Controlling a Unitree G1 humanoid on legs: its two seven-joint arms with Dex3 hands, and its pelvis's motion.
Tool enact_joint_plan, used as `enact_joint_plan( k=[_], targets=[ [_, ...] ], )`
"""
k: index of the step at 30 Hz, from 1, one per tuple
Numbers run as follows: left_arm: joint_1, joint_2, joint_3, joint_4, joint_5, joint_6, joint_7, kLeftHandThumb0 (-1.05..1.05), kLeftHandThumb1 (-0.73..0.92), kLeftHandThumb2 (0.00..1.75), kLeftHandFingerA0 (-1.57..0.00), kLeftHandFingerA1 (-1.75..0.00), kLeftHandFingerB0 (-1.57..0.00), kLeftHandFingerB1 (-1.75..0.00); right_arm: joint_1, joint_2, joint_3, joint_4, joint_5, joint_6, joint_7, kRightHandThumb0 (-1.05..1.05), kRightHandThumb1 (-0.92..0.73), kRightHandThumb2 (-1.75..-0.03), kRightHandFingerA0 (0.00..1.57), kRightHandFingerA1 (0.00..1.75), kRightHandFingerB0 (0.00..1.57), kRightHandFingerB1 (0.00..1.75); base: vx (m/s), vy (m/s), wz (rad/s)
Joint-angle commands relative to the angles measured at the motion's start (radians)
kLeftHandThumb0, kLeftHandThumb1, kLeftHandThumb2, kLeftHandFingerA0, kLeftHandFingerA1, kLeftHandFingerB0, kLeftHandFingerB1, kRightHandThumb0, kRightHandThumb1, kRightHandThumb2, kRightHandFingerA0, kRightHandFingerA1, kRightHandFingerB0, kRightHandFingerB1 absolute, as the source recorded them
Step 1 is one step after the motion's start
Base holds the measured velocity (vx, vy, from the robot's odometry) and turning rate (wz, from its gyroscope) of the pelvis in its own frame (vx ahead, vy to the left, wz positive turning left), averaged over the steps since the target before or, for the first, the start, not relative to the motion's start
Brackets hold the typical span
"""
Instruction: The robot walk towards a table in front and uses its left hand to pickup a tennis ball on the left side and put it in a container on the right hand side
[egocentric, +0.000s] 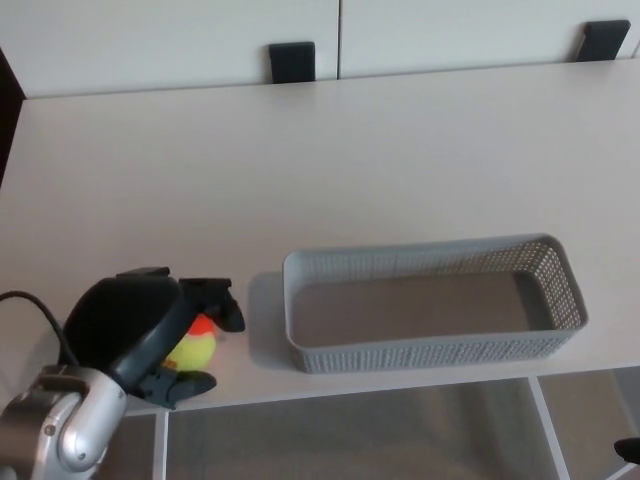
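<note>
Left hand (150, 335) was clamped round the tennis ball (198, 346), fingers on top, thumb underneath, near the bench (400, 150) edge. I'd lift straight up first so it clears the container (430, 352) wall off to its right.

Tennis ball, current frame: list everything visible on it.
The tennis ball is two-tone, yellow-green with an orange patch on top. Only a slice shows because the left hand covers the rest. Black fingers curl over its top and the thumb sits at its near side, so the hand is closed on it. It is near the table's front edge, left of the grey basket and not touching it. Whether it is lifted off the surface cannot be told.
</note>
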Motion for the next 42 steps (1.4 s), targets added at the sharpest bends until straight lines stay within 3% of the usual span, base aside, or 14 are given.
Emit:
enact_joint_plan(
  k=[1, 7, 11, 12, 13, 14, 15, 16, 19, 26, 37, 38, 39, 42],
  targets=[
    [0.015, -0.033, 0.050, -0.102, -0.063, -0.019, 0.015, -0.13, 0.84, 0.68, -0.95, -1.38, -0.76, -0.83, -0.001, -0.024, -0.003, -0.011, -0.004, 0.024, 0.002, -0.28, -0.52, -0.55, 0.67, 0.46, 0.61, 0.42, 0.00, 0.000, 0.00],
    [0.016, -0.104, 0.102, -0.186, -0.185, 0.021, -0.052, -0.14, 0.80, 0.64, -1.02, -1.25, -0.80, -0.78, 0.013, -0.030, -0.002, -0.027, -0.004, 0.034, 0.012, -0.29, -0.53, -0.55, 0.66, 0.45, 0.61, 0.42, 0.00, 0.000, 0.00],
    [0.022, -0.156, 0.129, -0.207, -0.233, 0.041, -0.063, -0.12, 0.79, 0.64, -1.02, -1.26, -0.81, -0.78, 0.027, -0.040, 0.002, -0.039, -0.011, 0.030, 0.013, -0.28, -0.53, -0.55, 0.67, 0.46, 0.61, 0.42, 0.00, 0.000, 0.00],
    [0.017, -0.169, 0.138, -0.200, -0.239, 0.028, -0.048, -0.12, 0.80, 0.67, -0.91, -1.39, -0.81, -0.80, 0.026, -0.041, 0.001, -0.033, -0.007, 0.028, 0.016, -0.28, -0.52, -0.55, 0.66, 0.46, 0.60, 0.42, 0.00, 0.000, 0.00],
    [0.015, -0.175, 0.142, -0.197, -0.241, 0.022, -0.043, -0.12, 0.80, 0.67, -0.91, -1.39, -0.81, -0.80, 0.025, -0.042, 0.001, -0.030, -0.005, 0.027, 0.017, -0.28, -0.52, -0.55, 0.66, 0.46, 0.60, 0.42, 0.00, 0.000, 0.00],
    [0.010, -0.182, 0.145, -0.192, -0.236, 0.010, -0.029, -0.15, 0.80, 0.70, -0.85, -1.49, -0.79, -0.85, 0.025, -0.040, 0.001, -0.039, -0.002, 0.040, 0.019, -0.28, -0.53, -0.55, 0.67, 0.45, 0.60, 0.42, 0.00, 0.000, 0.00],
    [0.008, -0.186, 0.147, -0.189, -0.234, 0.005, -0.023, -0.15, 0.80, 0.70, -0.85, -1.49, -0.79, -0.85, 0.025, -0.040, 0.001, -0.043, -0.001, 0.046, 0.020, -0.28, -0.53, -0.55, 0.67, 0.45, 0.60, 0.42, 0.00, 0.000, 0.00],
    [-0.007, -0.194, 0.148, -0.185, -0.240, -0.001, -0.022, -0.17, 0.81, 0.68, -0.82, -1.52, -0.76, -0.86, 0.021, -0.039, 0.000, -0.044, 0.002, 0.050, 0.022, -0.36, -0.46, -0.68, 0.64, 0.54, 0.58, 0.50, 0.00, 0.000, 0.00],
    [-0.043, -0.215, 0.134, -0.180, -0.232, 0.015, -0.028, -0.19, 0.81, 0.68, -0.80, -1.56, -0.79, -0.93, 0.012, -0.041, -0.002, -0.040, 0.002, 0.048, 0.023, -0.36, -0.46, -0.67, 0.65, 0.55, 0.58, 0.50, 0.00, 0.000, 0.00],
    [-0.122, -0.269, 0.046, -0.096, -0.154, 0.032, 0.004, -0.14, 0.80, 0.67, -0.82, -1.54, -0.84, -0.83, 0.016, -0.035, 0.011, -0.047, -0.005, 0.037, 0.020, -0.35, -0.46, -0.68, 0.65, 0.55, 0.58, 0.51, 0.00, 0.000, 0.00],
    [-0.205, -0.334, -0.033, 0.009, -0.113, 0.066, 0.035, -0.12, 0.82, 0.64, -0.78, -1.60, -0.83, -0.86, -0.031, -0.030, 0.032, -0.027, -0.008, 0.039, 0.017, -0.38, -0.45, -0.69, 0.67, 0.57, 0.59, 0.52, 0.00, 0.000, 0.00],
    [-0.196, -0.337, -0.042, 0.006, -0.109, 0.067, 0.036, -0.12, 0.81, 0.64, -0.76, -1.58, -0.82, -0.86, -0.024, -0.030, 0.034, -0.033, -0.009, 0.039, 0.016, -0.31, -0.52, -0.55, 0.71, 0.48, 0.63, 0.43, 0.00, 0.000, 0.00],
    [-0.175, -0.342, -0.062, 0.000, -0.101, 0.073, 0.032, -0.13, 0.81, 0.62, -0.75, -1.58, -0.80, -0.84, -0.007, -0.030, 0.037, -0.036, -0.010, 0.029, 0.014, -0.39, -0.45, -0.69, 0.67, 0.57, 0.59, 0.52, 0.00, 0.000, 0.00],
    [-0.160, -0.343, -0.082, 0.005, -0.090, 0.073, 0.036, -0.12, 0.81, 0.64, -0.77, -1.57, -0.80, -0.88, 0.005, -0.032, 0.039, -0.042, -0.010, 0.027, 0.011, -0.38, -0.45, -0.68, 0.66, 0.57, 0.58, 0.52, 0.00, 0.000, 0.00]
  ],
)
